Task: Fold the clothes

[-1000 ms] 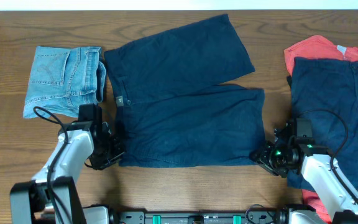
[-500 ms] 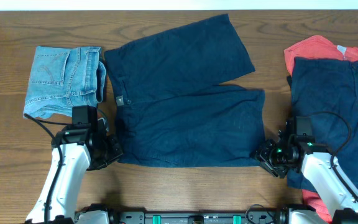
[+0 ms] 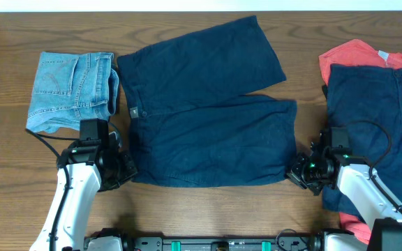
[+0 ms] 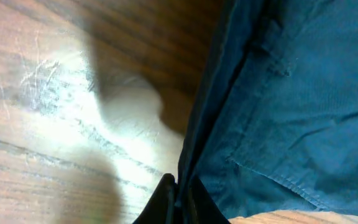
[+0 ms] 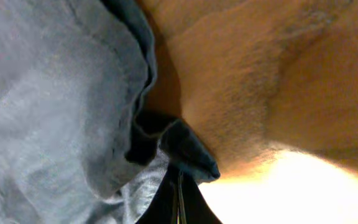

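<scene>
Navy shorts point(image 3: 208, 111) lie spread flat in the middle of the table, waistband at the left and legs to the right. My left gripper point(image 3: 125, 169) is shut on the waistband's front corner; in the left wrist view the fingers point(image 4: 178, 198) pinch the shorts' edge point(image 4: 278, 112). My right gripper point(image 3: 295, 172) is shut on the front leg's hem corner; in the right wrist view the fingers point(image 5: 179, 193) pinch the curled hem point(image 5: 185, 146).
Folded light-blue denim shorts point(image 3: 72, 90) lie at the back left. A pile with a second navy garment point(image 3: 379, 104) over a red one point(image 3: 354, 52) sits at the right edge, under my right arm.
My left gripper rose a little at the waistband corner. My right gripper closed on the hem corner.
</scene>
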Tool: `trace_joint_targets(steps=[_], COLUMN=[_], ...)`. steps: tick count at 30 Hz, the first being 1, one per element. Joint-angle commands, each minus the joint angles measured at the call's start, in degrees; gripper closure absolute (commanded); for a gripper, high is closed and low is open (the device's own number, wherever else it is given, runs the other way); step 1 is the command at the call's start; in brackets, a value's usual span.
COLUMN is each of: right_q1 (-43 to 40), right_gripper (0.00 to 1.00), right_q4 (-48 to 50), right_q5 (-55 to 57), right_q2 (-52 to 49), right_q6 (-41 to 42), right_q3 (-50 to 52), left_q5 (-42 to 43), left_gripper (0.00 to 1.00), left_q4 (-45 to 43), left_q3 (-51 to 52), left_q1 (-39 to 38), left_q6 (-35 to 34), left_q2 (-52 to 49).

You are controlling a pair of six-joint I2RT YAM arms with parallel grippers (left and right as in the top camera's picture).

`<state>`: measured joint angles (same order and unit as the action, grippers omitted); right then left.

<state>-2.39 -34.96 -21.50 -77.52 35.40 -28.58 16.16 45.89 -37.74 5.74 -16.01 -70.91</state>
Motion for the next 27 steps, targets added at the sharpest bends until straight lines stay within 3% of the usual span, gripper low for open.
trace_joint_targets(steps=[1,9,11,12,13,16,23,27], right_q1=[-0.3,-0.3,-0.3,-0.3,-0.3,-0.3,-0.3,-0.3], right_gripper=[0.99,0.98,0.85,0.69,0.6,0.52,0.45,0.5], right_q4=[-4.8,-18.2,-18.5,-19.0,-19.5,-19.9,-9.9,-3.0], right_q5=[4.2,10.9,10.5,10.3,10.1,9.0,3.0,0.3], right_q2=[1.2,9.6,10.2,10.1,9.7,8.4,3.9,2.6], right_q6=[-7.4,-8.9,-8.9,-8.7,-8.3,-6.4,-4.0,-4.0], right_q3=[-2.4,-11.5,-11.5,-11.3,-11.0,-8.5,1.1,3.7], left_q5=[-0.5,-0.5,-0.5,-0.5,-0.5,-0.5,-0.5,-0.5], left_gripper=[0.94,0.94,0.94,0.94,0.94,0.94,0.94,0.94], left_q4=[2.4,9.8,9.7,9.7,9.8,9.7,8.9,8.7], left_q3=[-1.8,-7.6,-7.6,-7.6,-7.6,-7.6,-7.6,-7.6], left_q1=[0.1,0.1,0.1,0.1,0.1,0.1,0.1,0.1], left_q6=[1.1,1.4,1.4,1.4,1.4,1.4,1.4,1.4], left_q2=[0.6,0.6,0.6,0.6,0.6,0.6,0.6,0.6])
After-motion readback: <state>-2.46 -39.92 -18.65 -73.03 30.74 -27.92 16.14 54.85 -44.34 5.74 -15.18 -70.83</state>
